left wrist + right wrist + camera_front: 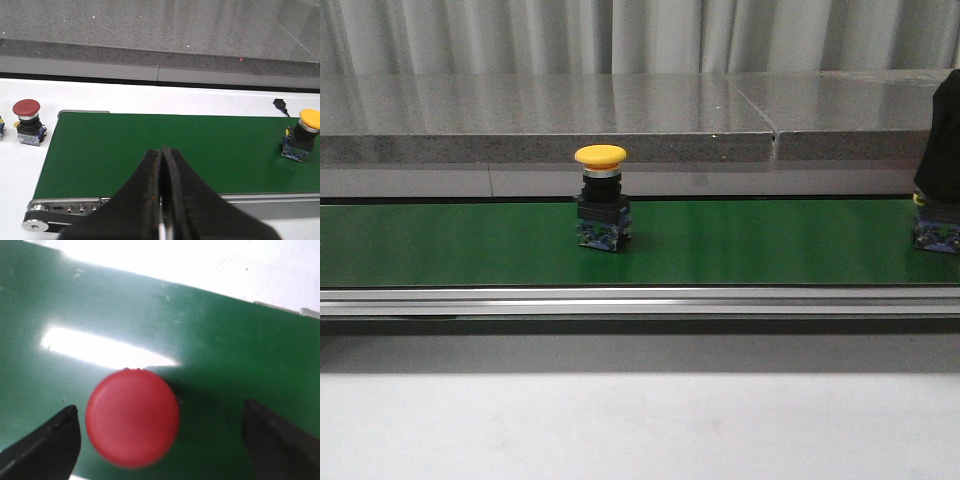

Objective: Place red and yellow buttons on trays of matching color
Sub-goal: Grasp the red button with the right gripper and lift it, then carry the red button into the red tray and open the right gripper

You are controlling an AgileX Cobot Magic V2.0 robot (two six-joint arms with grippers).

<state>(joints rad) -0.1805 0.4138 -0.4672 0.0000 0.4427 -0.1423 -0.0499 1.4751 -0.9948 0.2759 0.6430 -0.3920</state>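
Straddling red button [132, 417], right hand [165, 440] wide open, seemingly untouching, left hand [161, 200] closed.

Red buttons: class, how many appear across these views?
2. One red button stands on the white surface off the end of the green belt; the second red button sits on that belt between the fingers of the open right gripper. More may lie outside view.

One yellow button [601, 198], one red button [27, 121] beside the belt [150, 145], another red button [132, 417] on it.
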